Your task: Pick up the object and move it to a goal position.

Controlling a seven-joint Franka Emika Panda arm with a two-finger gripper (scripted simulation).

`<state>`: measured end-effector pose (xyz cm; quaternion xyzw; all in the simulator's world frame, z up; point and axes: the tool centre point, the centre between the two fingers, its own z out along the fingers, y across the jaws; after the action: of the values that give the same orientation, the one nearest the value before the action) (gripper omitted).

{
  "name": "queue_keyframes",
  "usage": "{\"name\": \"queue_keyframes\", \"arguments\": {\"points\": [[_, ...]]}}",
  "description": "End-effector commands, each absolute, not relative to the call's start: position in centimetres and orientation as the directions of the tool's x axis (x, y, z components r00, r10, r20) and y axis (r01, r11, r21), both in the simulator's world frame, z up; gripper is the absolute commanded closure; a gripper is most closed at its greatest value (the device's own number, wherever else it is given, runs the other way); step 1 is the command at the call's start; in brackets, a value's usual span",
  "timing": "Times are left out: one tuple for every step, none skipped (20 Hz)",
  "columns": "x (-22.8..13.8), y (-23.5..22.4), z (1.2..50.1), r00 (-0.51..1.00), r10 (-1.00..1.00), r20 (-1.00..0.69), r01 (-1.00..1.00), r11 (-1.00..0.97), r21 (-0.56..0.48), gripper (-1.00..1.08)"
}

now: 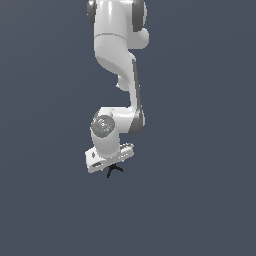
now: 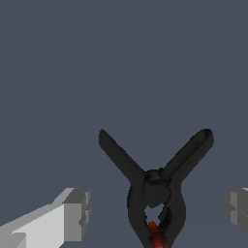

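Note:
The object (image 2: 156, 186) is a small black clamp-like item with two splayed prongs and a red spot (image 2: 156, 236) at its narrow end. It lies on the dark grey floor. In the exterior view the object (image 1: 114, 170) pokes out just beneath the white hand of the arm. My gripper (image 2: 156, 212) straddles it. One finger (image 2: 75, 214) stands well off one side and the other finger (image 2: 236, 208) off the other side. Neither finger touches it, so the gripper is open. In the exterior view the gripper (image 1: 112, 165) has its fingertips hidden behind the hand.
The white Panda arm (image 1: 117, 60) comes down from the top of the exterior view. A plain dark grey floor (image 1: 200, 200) surrounds the object on all sides. No goal marker shows.

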<state>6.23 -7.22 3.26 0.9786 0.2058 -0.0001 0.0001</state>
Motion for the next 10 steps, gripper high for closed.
{"name": "queue_keyframes", "arguments": {"points": [[6.2,-7.22,2.08,0.915,0.404,0.0,0.404,-0.915,0.0,-0.92],[6.2,-7.24,1.77,0.915,0.404,0.0,0.404,-0.915,0.0,-0.92],[6.22,-7.22,1.55,0.915,0.404,0.0,0.404,-0.915,0.0,-0.92],[6.24,-7.23,1.4,0.915,0.404,0.0,0.404,-0.915,0.0,-0.92],[6.28,-7.24,1.34,0.915,0.404,0.0,0.404,-0.915,0.0,-0.92],[6.32,-7.24,1.34,0.915,0.404,0.0,0.404,-0.915,0.0,-0.92],[6.34,-7.24,1.36,0.915,0.404,0.0,0.404,-0.915,0.0,-0.92],[6.34,-7.24,1.36,0.915,0.404,0.0,0.404,-0.915,0.0,1.08],[6.34,-7.24,1.36,0.915,0.404,0.0,0.404,-0.915,0.0,1.08],[6.34,-7.24,1.36,0.915,0.404,0.0,0.404,-0.915,0.0,1.08]]}}
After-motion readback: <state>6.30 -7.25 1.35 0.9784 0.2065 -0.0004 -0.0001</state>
